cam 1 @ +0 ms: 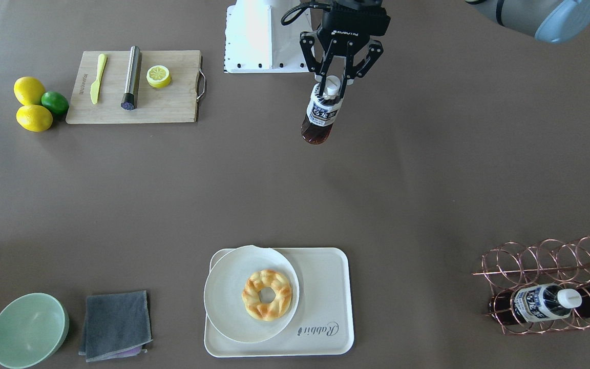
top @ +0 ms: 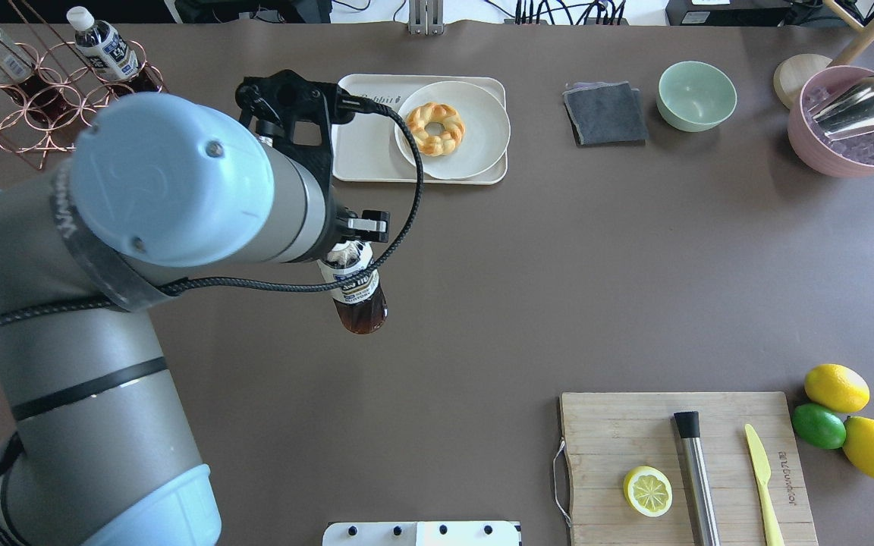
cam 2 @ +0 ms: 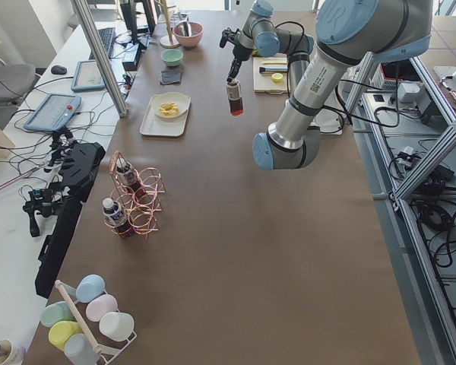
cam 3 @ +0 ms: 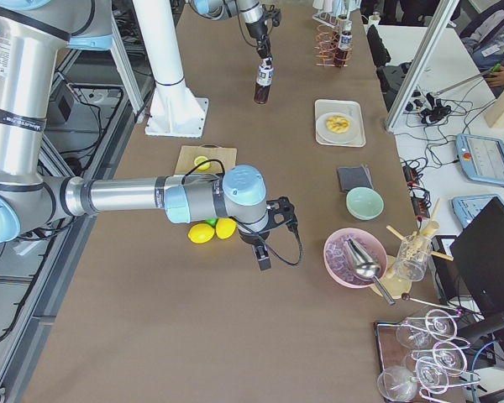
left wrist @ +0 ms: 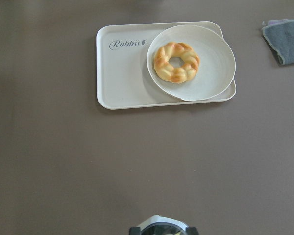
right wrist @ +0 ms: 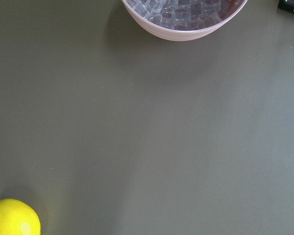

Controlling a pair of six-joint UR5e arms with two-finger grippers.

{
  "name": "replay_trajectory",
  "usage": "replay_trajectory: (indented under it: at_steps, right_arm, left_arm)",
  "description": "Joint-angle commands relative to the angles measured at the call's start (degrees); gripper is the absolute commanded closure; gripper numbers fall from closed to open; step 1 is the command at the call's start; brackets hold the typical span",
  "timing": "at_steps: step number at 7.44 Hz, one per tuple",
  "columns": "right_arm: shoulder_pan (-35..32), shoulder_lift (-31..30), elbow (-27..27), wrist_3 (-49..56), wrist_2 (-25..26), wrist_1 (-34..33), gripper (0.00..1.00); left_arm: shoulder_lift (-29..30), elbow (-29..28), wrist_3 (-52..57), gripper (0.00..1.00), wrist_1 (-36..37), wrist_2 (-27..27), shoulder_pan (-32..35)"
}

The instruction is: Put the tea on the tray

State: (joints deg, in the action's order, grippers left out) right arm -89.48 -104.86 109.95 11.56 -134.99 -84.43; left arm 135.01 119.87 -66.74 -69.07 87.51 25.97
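L gripper clamped on tea at the neck, just under the white cap. Bottle hangs cap-up above the table, not touching it. Tea is well apart from tray, on the tray's robot side, roughly in line w/ the tray's "Rabbit" end. L wrist cam looks down on the tray from there; only the cap shows at the frame bottom.

Tray: plate w/ doughnut sits on the half away from the "Rabbit" word, plate rim overhanging the tray edge. The "Rabbit" half is bare.

Beside tray on the plate end: cloth, then green bowl. Off the other end, well apart: wire rack w/ a 2nd dark bottle.

R gripper: far from tray, past the bowl side. Seen in the side cam only, open and empty.
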Motion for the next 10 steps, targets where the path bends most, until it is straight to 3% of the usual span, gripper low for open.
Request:
replay_trajectory:
  at_steps: [1,5,6,8,10]
  right_arm:
    - [0.0,-0.1,-1.1,0.0,0.2,2.3,0.00]
    - [0.3,0.4,-1.5,-0.9,0.2,2.3,0.00]
    - [0.4,2.5,-1.4,-4.0,0.1,2.3,0.00]
    - [2.7,7.0,-1.1,-10.6,-0.7,2.3,0.01]
    - [4.6,15.1,-0.8,-21.1,-4.1,1.7,0.01]
  left_arm:
    - [0.9,-5.0,-4.5,1.00,-3.9,-3.0,-4.5]
    - [0.9,-7.5,-4.3,1.00,-4.7,-6.6,-6.8]
    - [0.8,-7.5,-4.3,0.88,-4.8,-6.6,-6.8]
    - [0.4,-7.6,-4.4,0.43,-5.5,-6.6,-7.0]
    - [0.6,-7.3,-4.4,0.03,-5.6,-6.6,-6.9]
